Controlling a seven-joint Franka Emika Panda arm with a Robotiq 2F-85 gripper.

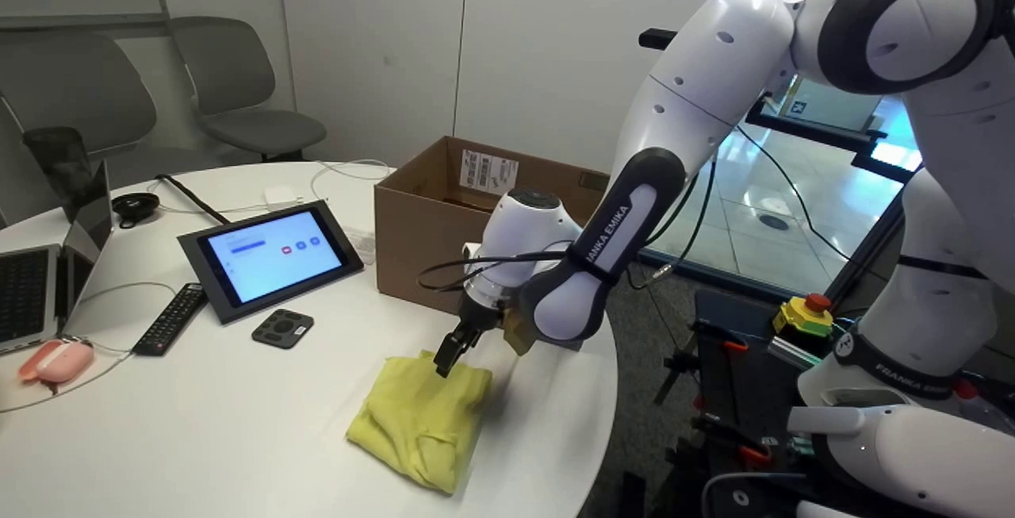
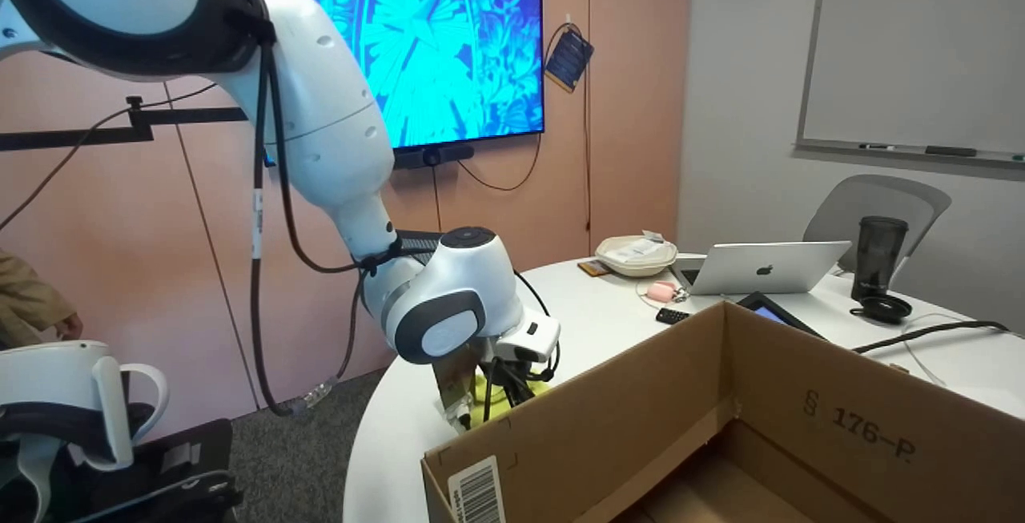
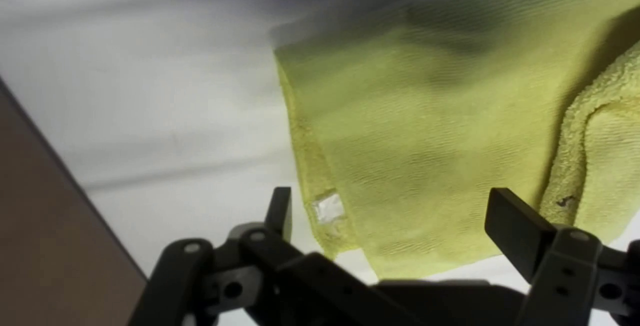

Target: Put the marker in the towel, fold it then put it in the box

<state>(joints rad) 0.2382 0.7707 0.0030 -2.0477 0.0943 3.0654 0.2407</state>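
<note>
The yellow towel [image 1: 420, 423] lies folded and wrinkled on the white table. It fills much of the wrist view [image 3: 425, 131], with a layered left edge, a white tag and a raised fold at right. A small dark spot shows on that fold. The marker is not visible in any view. My gripper [image 1: 453, 359] is open and empty above the towel's edge nearest the box. In the wrist view its fingers [image 3: 387, 191] stand wide apart, the left one past the towel's edge, the right one over the cloth. The open cardboard box [image 1: 420, 232] stands behind the gripper; it also shows here [image 2: 576, 443].
A tablet [image 1: 273, 256], a small black controller [image 1: 283, 328] and a black remote [image 1: 170, 320] lie on the table. A laptop [image 1: 32, 296], a pink earbud case [image 1: 65, 362] and a dark cup [image 2: 878, 255] stand farther off. Cables cross the table. The table's edge curves close to the towel.
</note>
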